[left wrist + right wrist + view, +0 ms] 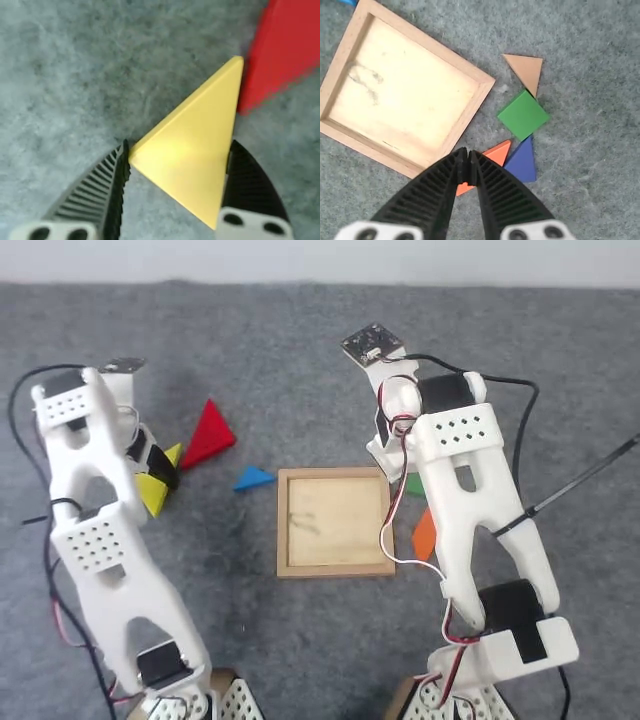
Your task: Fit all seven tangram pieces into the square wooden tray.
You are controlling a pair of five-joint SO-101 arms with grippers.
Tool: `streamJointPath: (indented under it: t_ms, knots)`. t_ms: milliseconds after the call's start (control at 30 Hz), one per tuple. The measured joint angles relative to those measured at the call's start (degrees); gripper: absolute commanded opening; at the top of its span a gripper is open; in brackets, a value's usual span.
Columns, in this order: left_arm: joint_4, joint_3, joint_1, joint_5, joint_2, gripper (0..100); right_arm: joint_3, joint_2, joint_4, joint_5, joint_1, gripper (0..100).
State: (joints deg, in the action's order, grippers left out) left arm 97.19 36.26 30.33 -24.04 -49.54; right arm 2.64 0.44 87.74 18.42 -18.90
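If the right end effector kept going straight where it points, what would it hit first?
Probably the orange piece, just beyond the shut tips of the right end effector, beside the wooden tray; depth is unclear.

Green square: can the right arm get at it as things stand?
Probably yes. The green square lies on carpet just beyond the right gripper, with nothing over it. The tan triangle and dark blue triangle sit only at its corners, so its sides look free. The shut gripper would need opening.
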Motion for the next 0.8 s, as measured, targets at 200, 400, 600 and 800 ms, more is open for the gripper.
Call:
streamJointPath:
  t_ms: [200, 400, 600, 800]
  knots:
    - [0.97, -0.18, 0.0, 0.26, 5.36, 21, 0.0, 0.0, 0.0, 0.0, 0.0, 1.9]
    - [1.14, -10.29, -0.18, 0.26, 16.18, 21, 0.0, 0.0, 0.53, 0.09, 1.76, 1.9]
    - [1.14, -22.68, -1.32, -0.26, 34.29, 21, 0.0, -6.42, 5.1, 0.09, 6.15, 1.9]
    - [1.14, -35.43, -6.86, -4.4, 49.32, 21, -1.23, -17.32, 10.81, 0.09, 9.32, 1.9]
